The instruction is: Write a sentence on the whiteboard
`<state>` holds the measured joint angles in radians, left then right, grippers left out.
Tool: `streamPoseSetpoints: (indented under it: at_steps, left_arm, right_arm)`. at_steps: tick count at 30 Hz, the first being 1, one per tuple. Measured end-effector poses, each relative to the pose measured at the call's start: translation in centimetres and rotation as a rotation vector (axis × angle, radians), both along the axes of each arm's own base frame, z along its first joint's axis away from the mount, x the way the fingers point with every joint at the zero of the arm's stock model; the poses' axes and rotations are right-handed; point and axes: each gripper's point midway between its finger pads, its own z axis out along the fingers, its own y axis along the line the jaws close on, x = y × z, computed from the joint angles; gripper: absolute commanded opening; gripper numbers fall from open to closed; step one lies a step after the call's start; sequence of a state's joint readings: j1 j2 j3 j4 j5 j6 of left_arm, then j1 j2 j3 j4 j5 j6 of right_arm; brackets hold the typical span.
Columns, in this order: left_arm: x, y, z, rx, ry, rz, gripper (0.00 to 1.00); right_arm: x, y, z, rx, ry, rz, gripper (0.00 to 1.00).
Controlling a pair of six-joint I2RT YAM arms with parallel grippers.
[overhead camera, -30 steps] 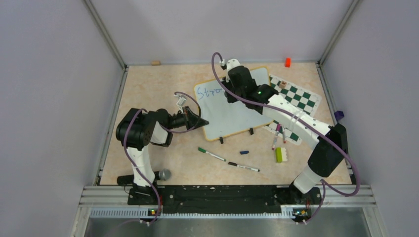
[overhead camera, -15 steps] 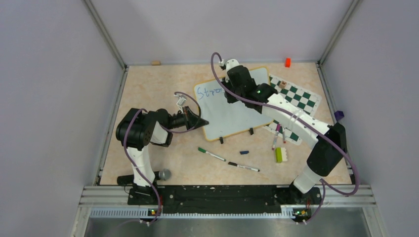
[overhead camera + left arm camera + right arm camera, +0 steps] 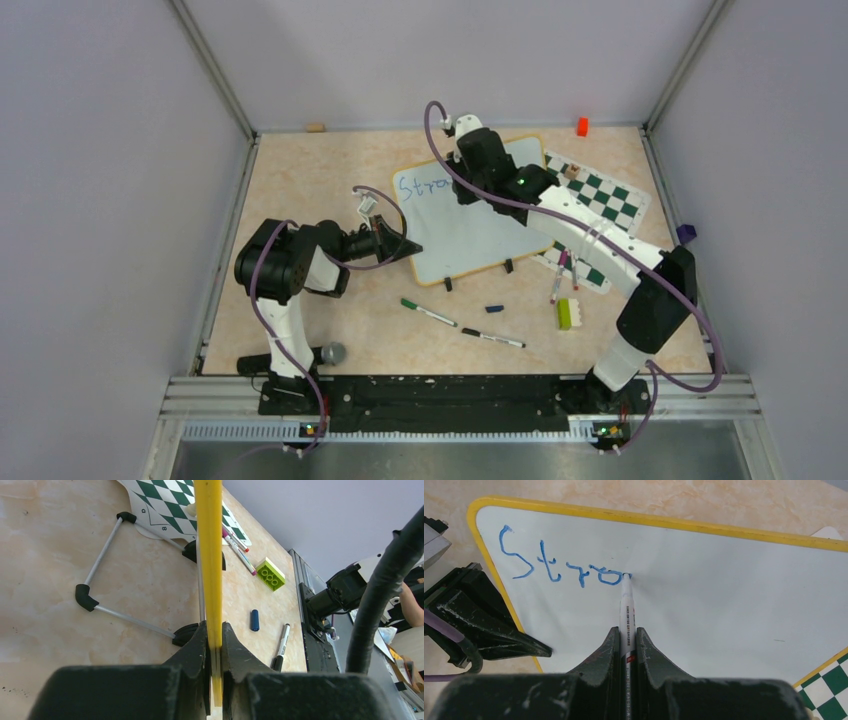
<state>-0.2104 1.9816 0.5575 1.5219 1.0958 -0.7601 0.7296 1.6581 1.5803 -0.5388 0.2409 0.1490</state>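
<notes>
Centrally, glossy round-cornered whiteboard (image 3: 470, 235), yellow rim (image 3: 724, 529), blue lettering (image 3: 553, 572).

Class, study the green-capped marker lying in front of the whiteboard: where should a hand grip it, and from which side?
Mid-barrel, from straight above. The green-capped marker lies flat and slanted on the table, so the hand should turn to close across its thin width. Bare tabletop along both long sides leaves room for the fingers.
</notes>
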Motion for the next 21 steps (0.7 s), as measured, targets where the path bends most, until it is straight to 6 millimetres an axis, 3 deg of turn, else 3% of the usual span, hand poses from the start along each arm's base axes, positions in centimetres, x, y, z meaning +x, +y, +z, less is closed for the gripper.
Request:
streamPoseSetpoints:
  at_steps: [21]
  left_arm:
    - [0.08, 0.01, -0.06, 0.000, 0.006, 0.005, 0.00]
  right_arm:
    - [0.51, -0.75, 0.02, -0.008, -0.006, -0.027, 0.00]
